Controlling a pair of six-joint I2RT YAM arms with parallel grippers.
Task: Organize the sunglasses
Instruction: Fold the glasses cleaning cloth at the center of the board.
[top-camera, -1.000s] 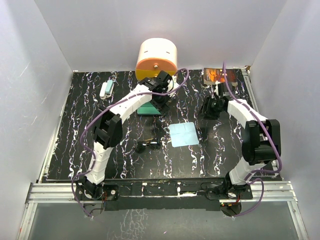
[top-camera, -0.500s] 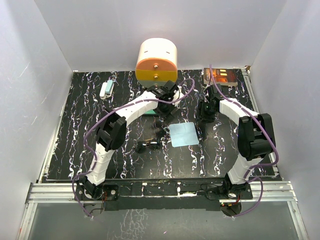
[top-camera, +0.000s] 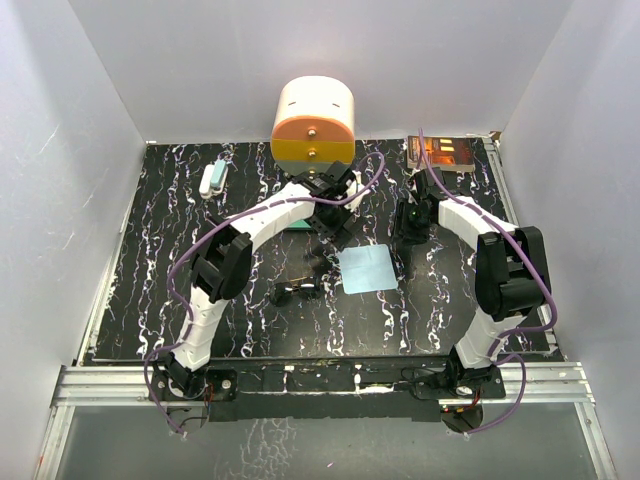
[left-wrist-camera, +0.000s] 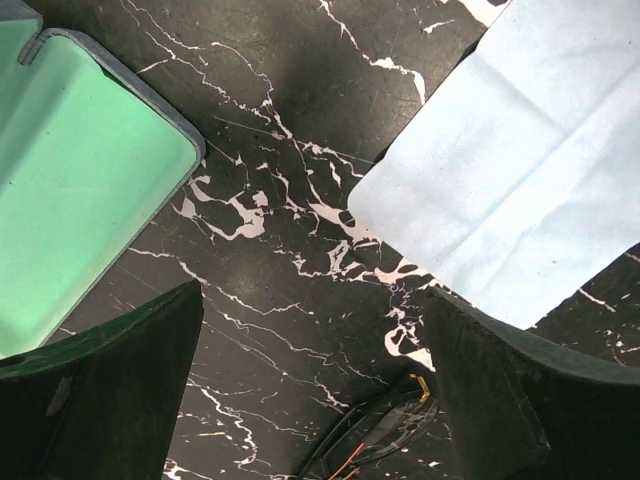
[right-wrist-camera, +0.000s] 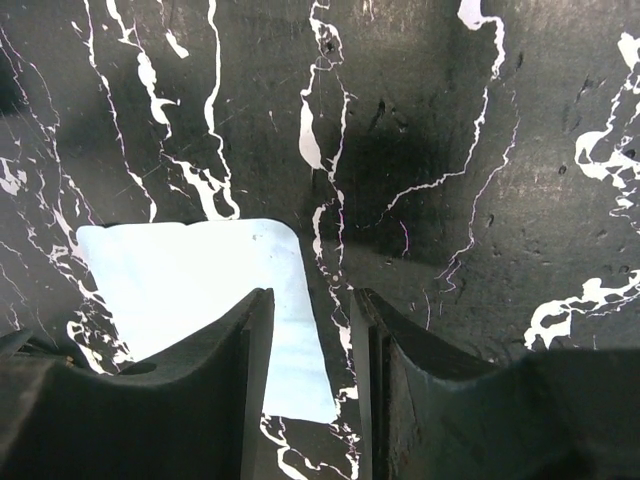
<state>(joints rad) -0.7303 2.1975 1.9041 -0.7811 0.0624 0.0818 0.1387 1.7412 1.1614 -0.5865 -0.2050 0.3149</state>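
The sunglasses (top-camera: 299, 287) lie on the black marble table, near of the middle; in the left wrist view only part of the thin black frame (left-wrist-camera: 385, 445) shows at the bottom edge. The teal-lined case (top-camera: 293, 223) lies open, mostly under my left arm, and its lining (left-wrist-camera: 80, 190) shows at the upper left. The light-blue cloth (top-camera: 367, 268) lies flat right of the sunglasses. My left gripper (top-camera: 332, 226) (left-wrist-camera: 312, 295) is open and empty above bare table between case and cloth (left-wrist-camera: 520, 170). My right gripper (top-camera: 410, 226) (right-wrist-camera: 308, 300) is open by a narrow gap, empty, above the cloth's (right-wrist-camera: 180, 290) right edge.
An orange-and-white cylindrical container (top-camera: 313, 125) stands at the back centre. A small white and teal object (top-camera: 212, 178) lies at the back left. A dark box with orange print (top-camera: 440, 152) sits at the back right. White walls close in three sides.
My left gripper moved right and nearer, off the case towards the cloth. My right gripper shifted slightly. In the last half second almost nothing moved.
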